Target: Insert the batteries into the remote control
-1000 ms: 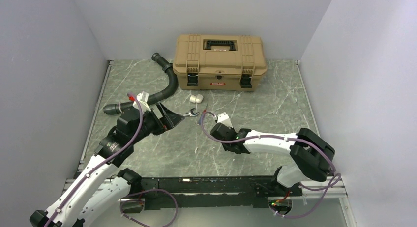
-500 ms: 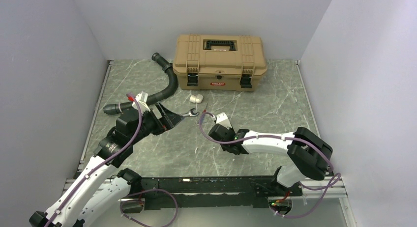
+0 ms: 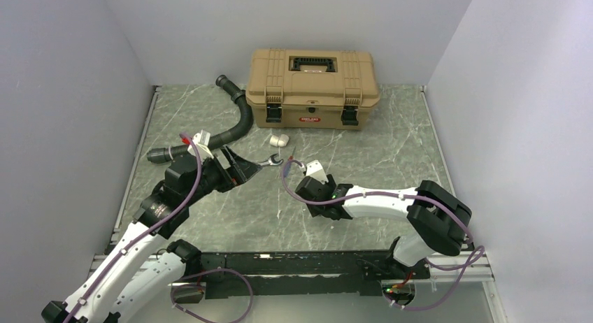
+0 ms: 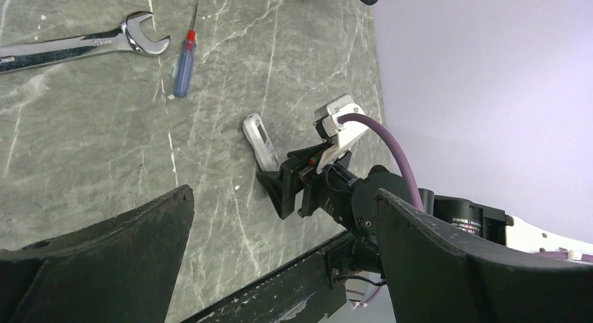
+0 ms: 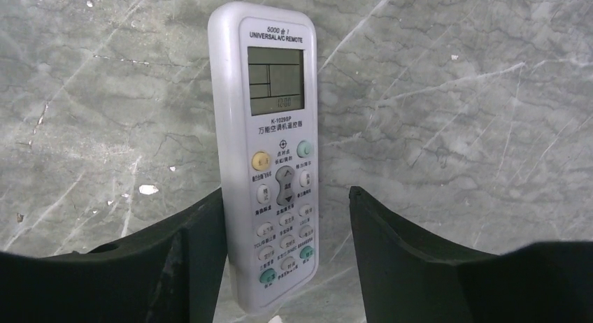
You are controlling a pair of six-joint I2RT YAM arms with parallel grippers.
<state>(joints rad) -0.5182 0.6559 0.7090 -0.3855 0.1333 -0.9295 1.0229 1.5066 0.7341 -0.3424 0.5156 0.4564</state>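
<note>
The remote control (image 5: 276,162) lies face up on the marble table, display end pointing away from my right wrist. It also shows in the left wrist view (image 4: 260,140). My right gripper (image 5: 287,197) is open and low around the remote's button end. Its left finger (image 5: 203,232) is against the remote's edge and its right finger (image 5: 391,232) stands apart. This gripper shows mid-table from above (image 3: 302,189). My left gripper (image 3: 245,168) is open and empty, held above the table to the left. No batteries are in view.
A steel wrench (image 3: 269,160) and a small blue-handled screwdriver (image 4: 183,68) lie just beyond the remote. A stubby white cylinder (image 3: 280,139) sits in front of the closed tan toolbox (image 3: 312,78). A black hose (image 3: 234,124) curves at the back left.
My right gripper has shifted slightly to the left, staying low over the remote. The left arm has not moved.
</note>
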